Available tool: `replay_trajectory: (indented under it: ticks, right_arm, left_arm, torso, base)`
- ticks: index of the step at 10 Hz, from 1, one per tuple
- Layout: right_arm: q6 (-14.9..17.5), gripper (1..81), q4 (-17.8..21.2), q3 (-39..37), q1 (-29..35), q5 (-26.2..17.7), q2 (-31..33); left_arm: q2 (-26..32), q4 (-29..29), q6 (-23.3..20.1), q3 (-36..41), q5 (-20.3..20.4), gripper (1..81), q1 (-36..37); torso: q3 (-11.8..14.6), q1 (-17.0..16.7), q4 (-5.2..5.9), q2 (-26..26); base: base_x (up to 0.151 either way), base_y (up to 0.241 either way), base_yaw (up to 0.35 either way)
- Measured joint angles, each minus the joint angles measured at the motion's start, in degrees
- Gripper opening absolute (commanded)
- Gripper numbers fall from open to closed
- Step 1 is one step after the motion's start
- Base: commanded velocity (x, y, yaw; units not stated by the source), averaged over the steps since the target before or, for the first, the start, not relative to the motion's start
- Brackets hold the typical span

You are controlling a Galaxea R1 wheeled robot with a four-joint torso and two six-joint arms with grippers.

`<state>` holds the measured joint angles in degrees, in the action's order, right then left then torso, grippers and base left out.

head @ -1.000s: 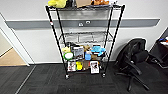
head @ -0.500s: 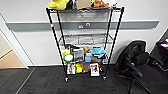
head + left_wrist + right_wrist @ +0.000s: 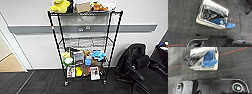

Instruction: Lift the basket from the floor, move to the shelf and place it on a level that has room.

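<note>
The basket (image 3: 209,23) lies on the dark carpet floor (image 3: 180,18), pale wicker sides with a white lining. A crumpled black plastic bag (image 3: 210,14) and a blue cloth (image 3: 220,21) lie in it. The right wrist view has the same basket (image 3: 205,69) on the carpet. Dark tips of my left gripper (image 3: 200,44) and right gripper (image 3: 199,91) show near the robot's plate, both apart from the basket. In the head view the shelf (image 3: 113,45) stands against the white wall. Its second level (image 3: 85,42) from the top is a bare wire grid.
A yellow plush (image 3: 60,6) and a cardboard box (image 3: 83,7) crowd the top tier. The two lower tiers hold several small items. A black office chair (image 3: 136,65) stands right of the rack. A doorway with tan wooden flooring (image 3: 10,63) opens at left.
The whole head picture has shifted: the rack sits lower and slightly larger in it than a second ago, so the camera has moved. Nothing on the rack has changed.
</note>
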<state>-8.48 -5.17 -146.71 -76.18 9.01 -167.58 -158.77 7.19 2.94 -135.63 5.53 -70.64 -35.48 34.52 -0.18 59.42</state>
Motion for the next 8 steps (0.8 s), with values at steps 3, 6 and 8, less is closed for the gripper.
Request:
replay_trajectory:
  ticks: [3,6,8]
  right_arm:
    - [-0.02,81.1,0.05,0.02,-0.45,-0.09,-0.09]
    - [-0.05,81.1,0.05,0.35,0.18,-0.15,-0.09]
    - [-0.20,81.1,0.07,0.40,1.65,-0.20,-0.09]
  left_arm:
    - [-1.12,0.77,0.12,0.38,-2.21,81.1,1.41]
    - [0.55,1.38,0.17,0.32,-2.60,81.1,1.49]
    - [0.20,2.40,0.34,0.62,-2.76,81.1,2.56]
  torso:
    - [0.00,3.65,0.00,5.77]
    - [-2.66,6.42,0.00,10.23]
    - [-6.23,8.88,0.00,14.03]
  base:
    - [0.000,0.000,0.000]
    - [0.000,0.000,0.000]
    - [0.000,0.000,0.000]
